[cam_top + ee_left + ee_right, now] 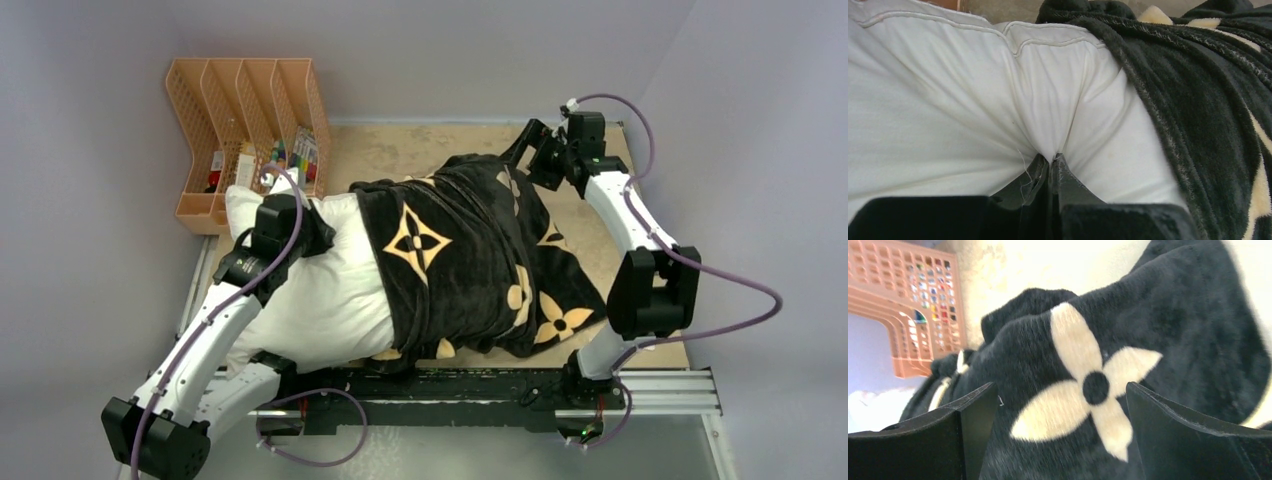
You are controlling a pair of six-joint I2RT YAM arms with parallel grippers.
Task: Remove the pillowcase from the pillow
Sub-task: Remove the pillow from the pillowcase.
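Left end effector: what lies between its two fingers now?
A pinched fold of the white pillow, shown in the left wrist view; the left end effector is shut on it.

On the table [380,150], pillowcase [470,260] over the right half of the pillow [320,290], rack [245,120] behind its left end.

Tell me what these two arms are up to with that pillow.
They are working a black patterned pillowcase off a white pillow. The left gripper is shut on a pinch of the bare pillow, apparently anchoring it. The right gripper is open at the pillowcase's far right corner, facing a tan flower motif and gripping nothing. The cover is roughly halfway off: the pillow's left part is bare and the rest is covered.
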